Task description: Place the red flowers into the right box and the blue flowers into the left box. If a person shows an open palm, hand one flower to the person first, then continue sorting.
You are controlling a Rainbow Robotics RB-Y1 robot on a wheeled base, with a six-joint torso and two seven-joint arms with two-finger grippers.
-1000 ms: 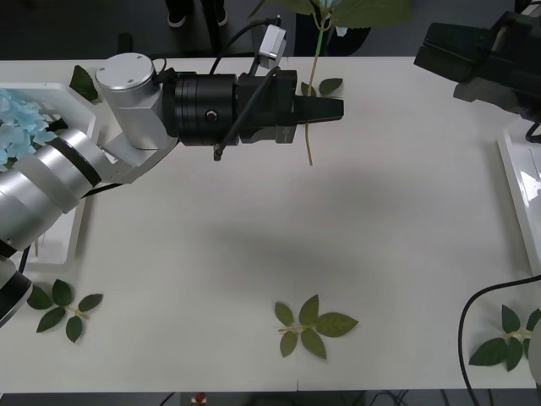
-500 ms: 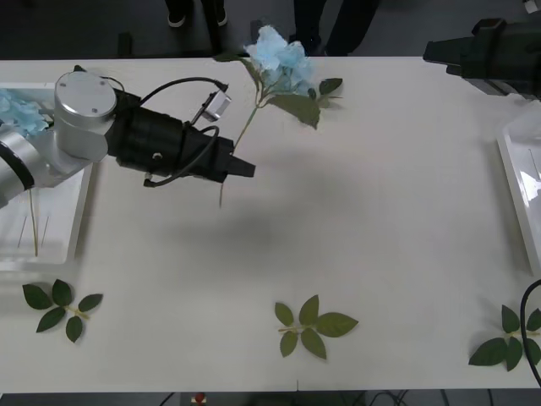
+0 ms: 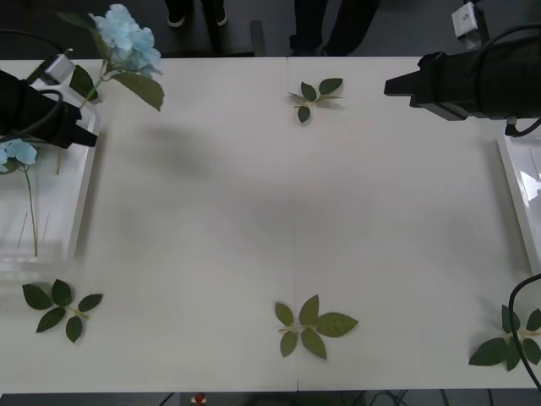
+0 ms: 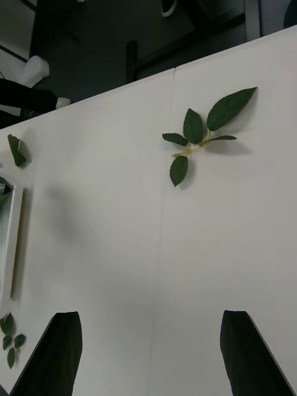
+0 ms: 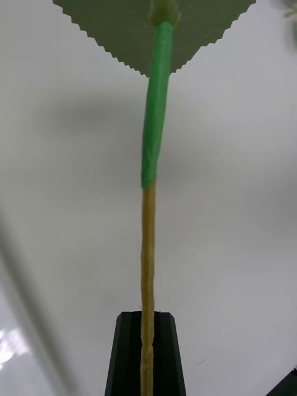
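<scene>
My left gripper [image 3: 83,135] is at the table's far left, over the inner rim of the left box [image 3: 78,216], and is shut on the thin stem [image 5: 152,154] of a blue flower. Its pale-blue head [image 3: 127,38] leans out past the table's far edge, with a big leaf below it. The left wrist view shows the black fingertips [image 5: 127,356] pinched on the stem's bare end. Another blue flower [image 3: 17,152] lies in the left box. My right gripper [image 3: 390,86] hovers open at the far right, near the right box [image 3: 510,182]; its fingers [image 4: 59,352] hold nothing. The red flowers are out of view.
Green leaf sprigs lie on the table: one at the far middle [image 3: 313,90] [image 4: 198,133], one at the near middle [image 3: 311,327], one near left [image 3: 57,306], one near right [image 3: 507,342]. A person's legs [image 3: 330,25] stand beyond the far edge.
My left arm has swung left with the blue flower, from the far middle of the table to over the left box's rim. The right arm has reached a little further left.
</scene>
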